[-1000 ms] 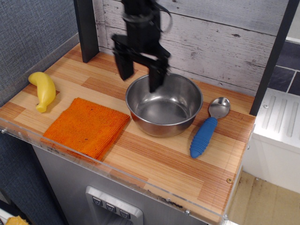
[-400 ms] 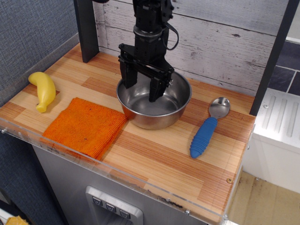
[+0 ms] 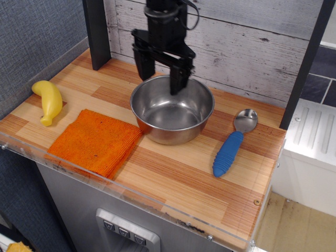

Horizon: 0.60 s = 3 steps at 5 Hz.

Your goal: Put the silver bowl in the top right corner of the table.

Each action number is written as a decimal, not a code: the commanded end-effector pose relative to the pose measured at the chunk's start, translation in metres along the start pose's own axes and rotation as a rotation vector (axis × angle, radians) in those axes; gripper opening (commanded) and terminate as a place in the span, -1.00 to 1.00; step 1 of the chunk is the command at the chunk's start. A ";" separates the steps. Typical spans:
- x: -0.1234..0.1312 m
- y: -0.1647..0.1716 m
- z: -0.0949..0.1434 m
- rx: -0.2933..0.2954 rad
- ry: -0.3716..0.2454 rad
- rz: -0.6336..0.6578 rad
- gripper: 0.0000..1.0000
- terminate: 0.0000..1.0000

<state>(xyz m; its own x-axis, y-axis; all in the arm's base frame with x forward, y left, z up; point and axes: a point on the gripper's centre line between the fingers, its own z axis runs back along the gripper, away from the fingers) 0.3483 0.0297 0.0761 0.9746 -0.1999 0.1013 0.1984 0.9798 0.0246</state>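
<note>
The silver bowl (image 3: pixel 172 109) stands upright near the middle of the striped wooden table (image 3: pixel 173 173), its left side touching the orange cloth (image 3: pixel 96 142). My black gripper (image 3: pixel 160 79) hangs open just above the bowl's far rim, one finger outside the rim at the left and one over the bowl. It holds nothing.
A yellow banana (image 3: pixel 48 100) lies at the left edge. A blue-handled metal spoon (image 3: pixel 233 142) lies right of the bowl. A dark post (image 3: pixel 96 32) stands at the back left, another at the back right (image 3: pixel 304 68). A plank wall runs behind.
The bowl slid a little left toward the cloth while the fingers straddled its far rim. The gripper has since risen clear of the bowl, still open.
</note>
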 end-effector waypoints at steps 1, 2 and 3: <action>-0.003 0.033 0.015 0.019 -0.039 0.034 1.00 -1.00; -0.006 0.038 0.006 0.025 -0.015 0.035 1.00 -1.00; -0.009 0.032 -0.005 0.022 0.015 0.013 1.00 -1.00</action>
<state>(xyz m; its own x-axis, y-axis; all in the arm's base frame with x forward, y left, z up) 0.3442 0.0629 0.0600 0.9824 -0.1791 0.0530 0.1775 0.9835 0.0336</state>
